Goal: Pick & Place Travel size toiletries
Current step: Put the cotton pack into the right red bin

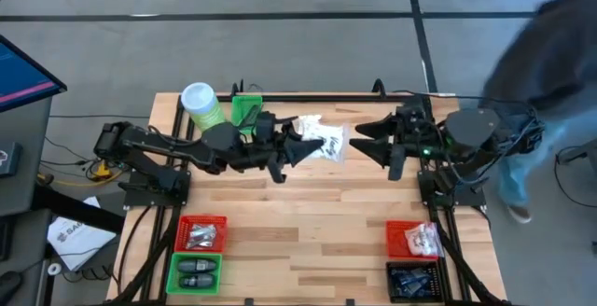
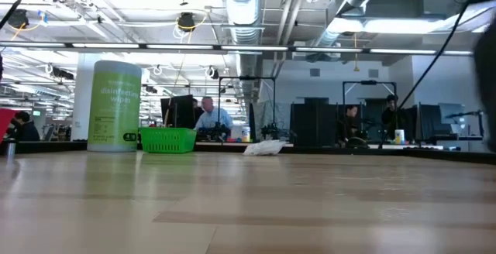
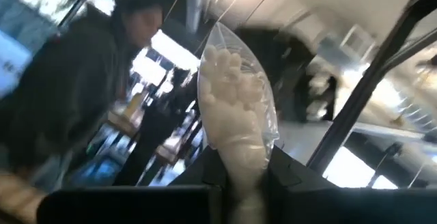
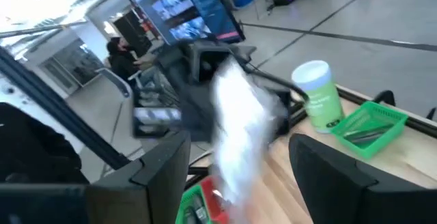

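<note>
Left gripper [image 1: 300, 149] is up off the table with its fingers pressed tight on a clear sachet of white pieces [image 3: 235, 108], which stands up straight out of the pinch in the left wrist view. Right gripper [image 1: 366, 141] faces it from just across, fingers spread wide and nothing between them; the same sachet shows only as a white blur ahead of that claw in its own wrist view. Just beyond the left claw's tips a small heap of white sachets [image 1: 319, 134] lies on the table, so there is picking left to do. Well in front of both claws, at the near edge, the bins are part filled: silvery pieces in the left red bin [image 1: 201, 234], black ovals in the green bin [image 1: 196, 273], white sachets in the right red bin [image 1: 411, 240], dark packets in the black bin [image 1: 411, 281]. My read: well along, one sachet in the air, a few more waiting.
</note>
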Available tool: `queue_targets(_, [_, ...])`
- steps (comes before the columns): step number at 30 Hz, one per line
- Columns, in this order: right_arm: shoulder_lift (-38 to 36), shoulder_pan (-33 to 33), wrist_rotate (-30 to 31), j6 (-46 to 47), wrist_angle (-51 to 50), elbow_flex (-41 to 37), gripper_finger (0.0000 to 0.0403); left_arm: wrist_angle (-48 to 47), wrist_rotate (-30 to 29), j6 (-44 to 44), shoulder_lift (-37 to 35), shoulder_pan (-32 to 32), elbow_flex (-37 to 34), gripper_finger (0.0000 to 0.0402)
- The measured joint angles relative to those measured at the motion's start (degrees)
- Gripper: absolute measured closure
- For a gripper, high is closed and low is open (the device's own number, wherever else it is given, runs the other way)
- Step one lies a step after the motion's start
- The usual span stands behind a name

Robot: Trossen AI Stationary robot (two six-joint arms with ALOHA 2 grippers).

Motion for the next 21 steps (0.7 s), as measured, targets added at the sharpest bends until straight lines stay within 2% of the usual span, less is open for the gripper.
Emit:
queue_targets(14, [2.61, -2.66, -3.35, 2.39, 1.68, -0.08, 0.0163, 5.06, 3.94, 0.02, -0.06, 1.64, 0.02, 0.0377])
queue_targets(21, [4.11, -3.23, -3.98, 1.29, 2.59, -0.12, 0.0163, 4.65, 4.40, -0.11, -0.04, 1.27, 0.02, 0.0377])
